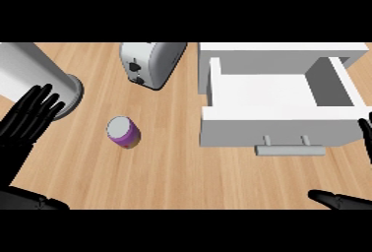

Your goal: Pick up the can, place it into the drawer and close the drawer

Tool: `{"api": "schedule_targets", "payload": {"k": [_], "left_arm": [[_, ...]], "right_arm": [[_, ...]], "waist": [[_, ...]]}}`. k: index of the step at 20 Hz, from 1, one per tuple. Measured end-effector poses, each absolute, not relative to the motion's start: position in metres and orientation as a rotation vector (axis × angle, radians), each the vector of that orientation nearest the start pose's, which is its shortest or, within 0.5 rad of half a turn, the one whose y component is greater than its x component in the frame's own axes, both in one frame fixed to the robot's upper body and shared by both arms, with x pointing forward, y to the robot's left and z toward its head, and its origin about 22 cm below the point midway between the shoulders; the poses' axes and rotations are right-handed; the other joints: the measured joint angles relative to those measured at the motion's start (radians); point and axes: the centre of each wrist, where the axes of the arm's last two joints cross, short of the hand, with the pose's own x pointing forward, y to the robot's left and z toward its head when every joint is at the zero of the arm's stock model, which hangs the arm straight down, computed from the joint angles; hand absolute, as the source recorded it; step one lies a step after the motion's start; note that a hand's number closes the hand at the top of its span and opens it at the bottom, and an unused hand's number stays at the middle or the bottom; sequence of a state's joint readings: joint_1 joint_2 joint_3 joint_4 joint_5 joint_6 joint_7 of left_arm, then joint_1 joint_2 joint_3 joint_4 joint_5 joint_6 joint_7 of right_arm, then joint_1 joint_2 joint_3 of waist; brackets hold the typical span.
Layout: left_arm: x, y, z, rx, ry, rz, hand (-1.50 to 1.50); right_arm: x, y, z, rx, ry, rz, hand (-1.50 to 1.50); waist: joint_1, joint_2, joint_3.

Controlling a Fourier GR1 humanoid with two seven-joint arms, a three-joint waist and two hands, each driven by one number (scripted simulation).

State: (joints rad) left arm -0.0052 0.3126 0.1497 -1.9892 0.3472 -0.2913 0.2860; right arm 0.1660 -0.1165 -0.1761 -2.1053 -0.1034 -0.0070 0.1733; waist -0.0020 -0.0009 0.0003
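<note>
A purple can (123,132) with a grey top stands upright on the wooden counter, left of centre. The white drawer (276,125) is pulled open at the right, its inside bare, with a grey handle (289,149) on its front. My left hand (27,120) rests open at the left edge, fingers up, well left of the can. Only fingertips of my right hand (365,129) show at the right edge, and its thumb (338,200) shows at the lower right; it holds nothing.
A silver toaster (150,63) stands at the back, left of the drawer. A large grey cylinder (36,78) stands at the far left, just behind my left hand. Bare wood lies between can and drawer.
</note>
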Motion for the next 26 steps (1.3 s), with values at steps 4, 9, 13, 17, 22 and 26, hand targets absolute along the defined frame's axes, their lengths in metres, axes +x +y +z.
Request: {"api": "schedule_targets", "payload": {"k": [4, 9, 13, 17, 22, 26], "left_arm": [[0.213, 0.308, 0.141, -0.136, -1.71, -0.298, -1.5], [0.205, 0.317, 0.145, -0.156, -1.692, -0.25, -1.5], [0.21, 0.324, 0.143, -0.195, -1.664, -0.176, -1.5], [0.222, 0.32, 0.14, -0.25, -1.623, -0.121, -1.5], [0.235, 0.315, 0.142, -0.298, -1.582, -0.066, -1.5], [0.246, 0.31, 0.136, -0.326, -1.554, -0.044, -1.5]], "right_arm": [[0.163, -0.31, 0.09, -0.209, -1.78, -0.105, -1.5], [0.149, -0.324, 0.091, -0.214, -1.776, -0.103, -1.5], [0.142, -0.327, 0.095, -0.205, -1.772, -0.098, -1.5], [0.132, -0.338, 0.095, -0.196, -1.776, -0.099, -1.5], [0.12, -0.349, 0.093, -0.203, -1.782, -0.098, -1.5], [0.111, -0.359, 0.091, -0.203, -1.778, -0.095, -1.5]], "waist": [[-0.001, -0.001, 0.0], [-0.001, -0.001, 0.0], [-0.002, 0.0, 0.0], [-0.004, 0.0, 0.0], [-0.005, 0.0, 0.0], [-0.006, 0.0, 0.0]]}}
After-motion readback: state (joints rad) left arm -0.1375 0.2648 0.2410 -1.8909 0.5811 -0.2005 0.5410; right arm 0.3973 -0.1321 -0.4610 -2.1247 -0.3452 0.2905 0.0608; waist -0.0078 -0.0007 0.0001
